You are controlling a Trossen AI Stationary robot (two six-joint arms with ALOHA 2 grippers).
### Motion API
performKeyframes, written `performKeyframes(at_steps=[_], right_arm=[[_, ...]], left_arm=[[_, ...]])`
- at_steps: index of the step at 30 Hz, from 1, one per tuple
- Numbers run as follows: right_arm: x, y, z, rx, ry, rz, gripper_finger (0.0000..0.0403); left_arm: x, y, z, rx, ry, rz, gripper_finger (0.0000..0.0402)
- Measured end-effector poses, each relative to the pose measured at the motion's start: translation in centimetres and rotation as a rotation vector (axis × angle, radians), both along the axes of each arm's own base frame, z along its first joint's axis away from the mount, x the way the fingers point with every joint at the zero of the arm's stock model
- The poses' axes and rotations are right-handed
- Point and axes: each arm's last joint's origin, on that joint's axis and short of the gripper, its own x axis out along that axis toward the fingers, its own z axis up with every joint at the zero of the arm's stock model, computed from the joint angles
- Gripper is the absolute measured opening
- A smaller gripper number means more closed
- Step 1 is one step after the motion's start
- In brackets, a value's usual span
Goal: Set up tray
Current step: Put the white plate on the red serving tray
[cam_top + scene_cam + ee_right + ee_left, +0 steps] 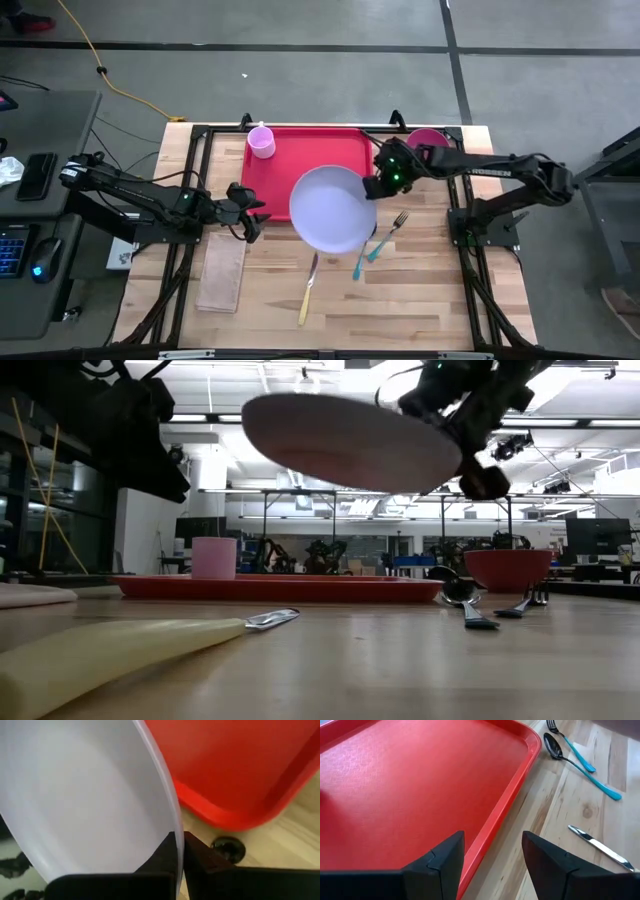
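Overhead, right pincer (pixel 378 187) pinches plate (pixel 330 208) above unlabelled tray (pixel 300 150).

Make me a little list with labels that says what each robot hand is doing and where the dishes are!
right gripper: shut on the lavender plate's rim, holding it in the air over the red tray's near edge
left gripper: open, beside the tray's left edge, holding nothing
pink cup: standing on the tray's far left corner
red bowl: on the table, right of the tray
fork, spoon, knife: lying on the table
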Motion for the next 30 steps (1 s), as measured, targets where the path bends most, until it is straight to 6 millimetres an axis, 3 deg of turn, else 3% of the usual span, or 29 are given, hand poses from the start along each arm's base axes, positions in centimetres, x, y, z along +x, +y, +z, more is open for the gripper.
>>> performKeyframes(at_steps=[7, 15, 30], right_arm=[[0.7, -2.2, -0.5, -0.044, -0.048, -0.088, 0.0], [1.0, -3.9, 0.3, -0.128, -0.146, -0.198, 0.0], [2.0, -5.2, 1.2, -0.241, -0.27, -0.335, 0.0]], left_arm=[[-0.3, 0.1, -0.3, 0.01, 0.044, -0.001, 0.023], [-0.5, 0.1, -0.5, 0.006, 0.079, -0.014, 0.023], [-0.6, 0.1, -0.6, 0.015, 0.092, -0.008, 0.023]])
